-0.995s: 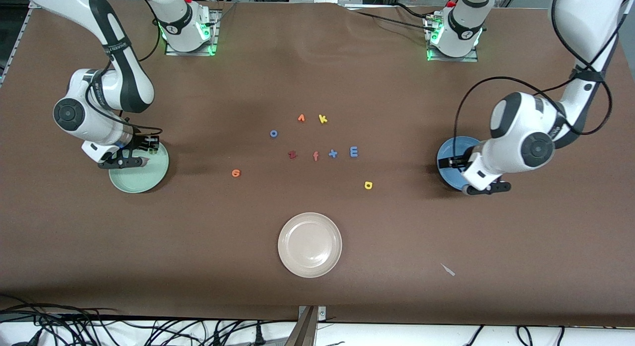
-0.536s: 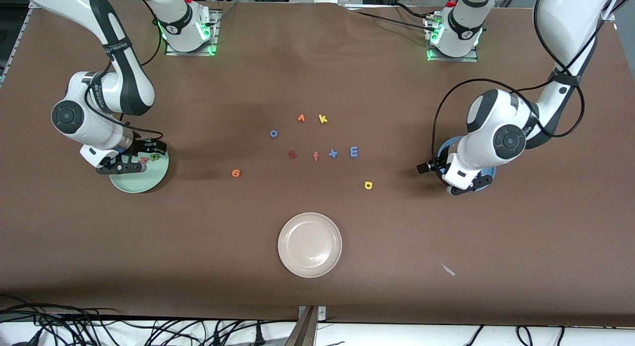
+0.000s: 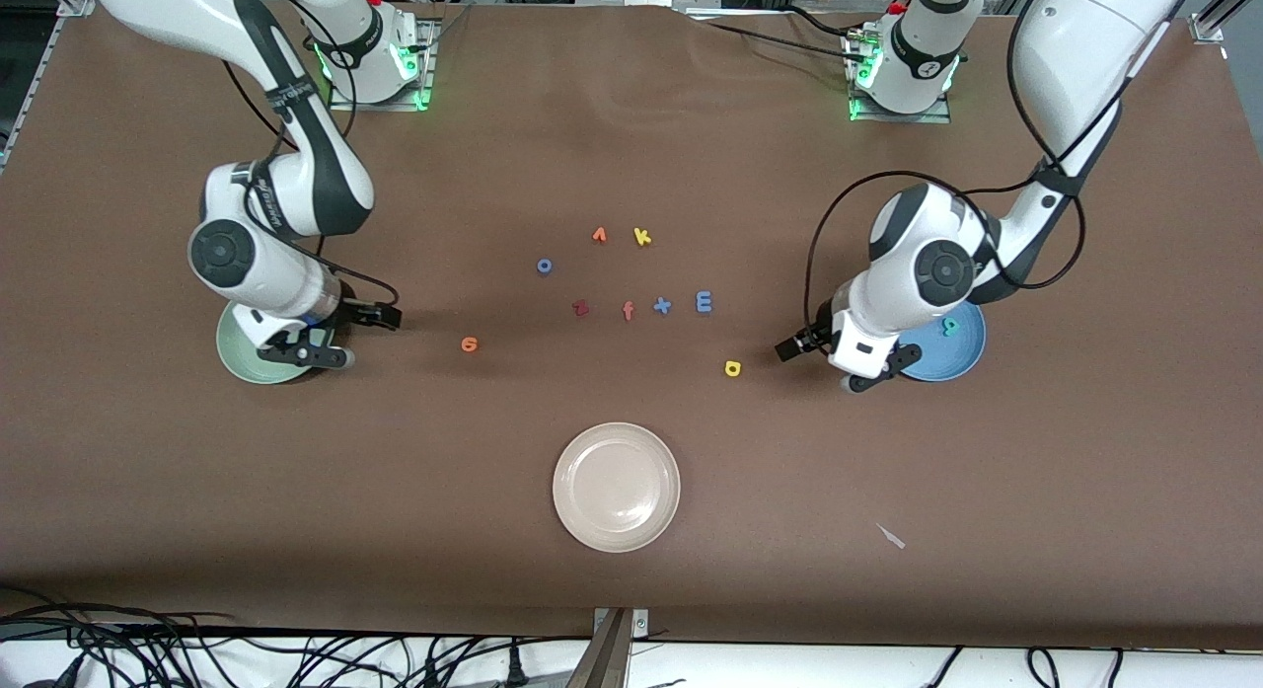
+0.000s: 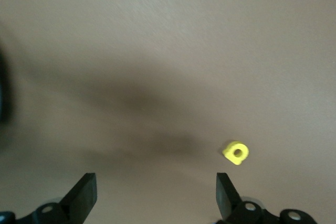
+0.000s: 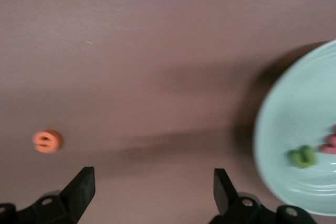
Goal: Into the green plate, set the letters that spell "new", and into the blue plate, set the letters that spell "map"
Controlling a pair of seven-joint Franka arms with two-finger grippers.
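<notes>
The green plate (image 3: 235, 360) lies at the right arm's end, partly under that arm. It holds the green n (image 5: 302, 157) and the pinkish-red w (image 5: 331, 145). My right gripper (image 3: 308, 353) (image 5: 152, 178) hangs open and empty over the plate's edge toward the table's middle. The orange e (image 3: 470, 344) (image 5: 47, 141) lies on the bare table. The blue plate (image 3: 962, 354) holds the teal letter (image 3: 950, 325). Beside that plate my left gripper (image 3: 872, 368) (image 4: 156, 180) is open and empty above the table. The yellow rounded letter (image 3: 732, 368) (image 4: 235, 152) and the blue m (image 3: 704, 302) lie on the table.
A loose group lies mid-table: orange pointed piece (image 3: 599, 235), yellow k (image 3: 642, 236), blue o (image 3: 544, 266), dark red z (image 3: 581, 308), orange f (image 3: 628, 311), blue x (image 3: 662, 305). A cream-white plate (image 3: 617, 487) sits nearer the camera.
My right gripper opened over the green plate, left the w there, and swung toward the table's middle. The left arm moved off the blue plate toward the yellow letter.
</notes>
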